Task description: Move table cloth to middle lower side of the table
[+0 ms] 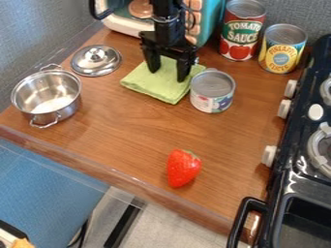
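The black gripper (168, 72) hangs over the upper middle of the wooden table, its two fingers spread apart and pointing down at the green cloth. Folded into a rough square, the green cloth (155, 91) lies flat below and around the fingertips; part of it is hidden behind the gripper. Whether the fingertips touch the cloth I cannot tell. The wooden table (123, 131) extends from the cloth down to its front edge.
A small can (212, 91) stands at the cloth's right side. A strawberry (183, 167) lies lower down. At left are a steel pot (46, 95) and a lid (96, 60). Two taller cans stand at upper right, beside a black stove (284, 179).
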{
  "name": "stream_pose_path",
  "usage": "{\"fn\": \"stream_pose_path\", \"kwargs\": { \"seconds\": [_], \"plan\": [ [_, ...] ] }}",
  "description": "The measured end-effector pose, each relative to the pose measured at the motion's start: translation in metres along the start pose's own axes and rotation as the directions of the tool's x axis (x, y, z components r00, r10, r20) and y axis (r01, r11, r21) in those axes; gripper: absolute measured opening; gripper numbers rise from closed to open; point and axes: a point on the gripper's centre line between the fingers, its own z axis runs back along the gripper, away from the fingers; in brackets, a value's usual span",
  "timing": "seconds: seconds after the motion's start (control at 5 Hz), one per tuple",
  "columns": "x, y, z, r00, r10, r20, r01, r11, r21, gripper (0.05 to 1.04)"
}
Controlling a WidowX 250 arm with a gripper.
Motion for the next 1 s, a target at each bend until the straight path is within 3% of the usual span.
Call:
{"fn": "stream_pose_path", "kwargs": {
  "seconds": [0.6, 1.0],
  "plan": [
    [-0.042, 0.002, -0.005, 0.998, 0.046, -0.041, -0.044, 0.998, 0.051, 1.0],
    [-0.091, 0.0, 0.004, 0.997, 0.017, -0.07, -0.008, 0.992, 0.13, 1.0]
  ]
}}
